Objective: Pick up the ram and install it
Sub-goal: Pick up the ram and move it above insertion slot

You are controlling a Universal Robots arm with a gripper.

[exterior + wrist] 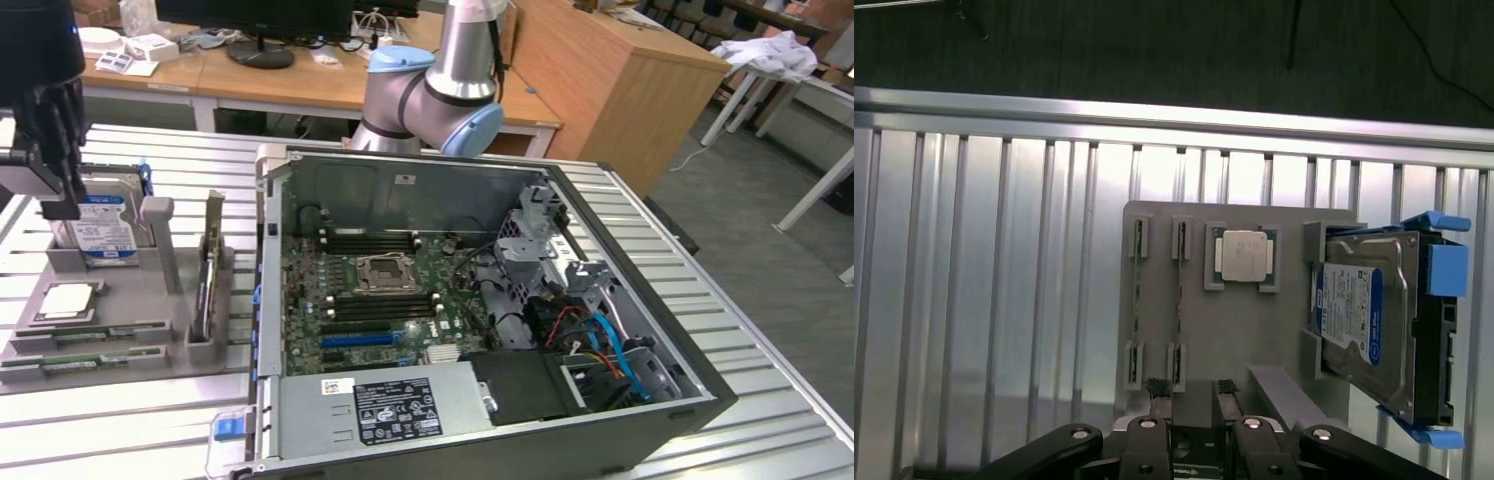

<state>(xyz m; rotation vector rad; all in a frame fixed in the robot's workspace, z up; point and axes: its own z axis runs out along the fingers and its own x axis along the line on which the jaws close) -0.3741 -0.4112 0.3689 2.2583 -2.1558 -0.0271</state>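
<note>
**Claw state.** The claw (1189,385) is released: its fingers stand apart with nothing between them. In the exterior view it hangs above the grey holder (134,300), close over the hard drive (104,225).

**Location of the part.** Two ram sticks (94,333) lie in parallel slots of the holder. The holder rests on the slatted metal surface (134,430), to the exterior view's left of the open computer case (641,420). Neither stick is held.

**Handling.** A ram stick is judged light, thin and stiff, but fragile. Its chips and edge contacts should not take pressure. The end brackets of the holder cover both tips of each stick, so the free middle span of the long edges looks like the soundest place to take hold. The narrow board offers little purchase, and a skewed grip could let it twist.

**Edges and room.**
- The two sticks sit near each other, leaving a slim gap for a finger.
- The processor (67,300) lies just beside them.
- An upright card (211,270) stands in the holder, at its side nearest the case.
- The hard drive rises well above the sticks.
- Inside the case, the black memory slots (363,240) flank the processor socket, enclosed by the case walls.
- Cables and a drive cage lie to the exterior view's right.
- The case is open from above.
</note>
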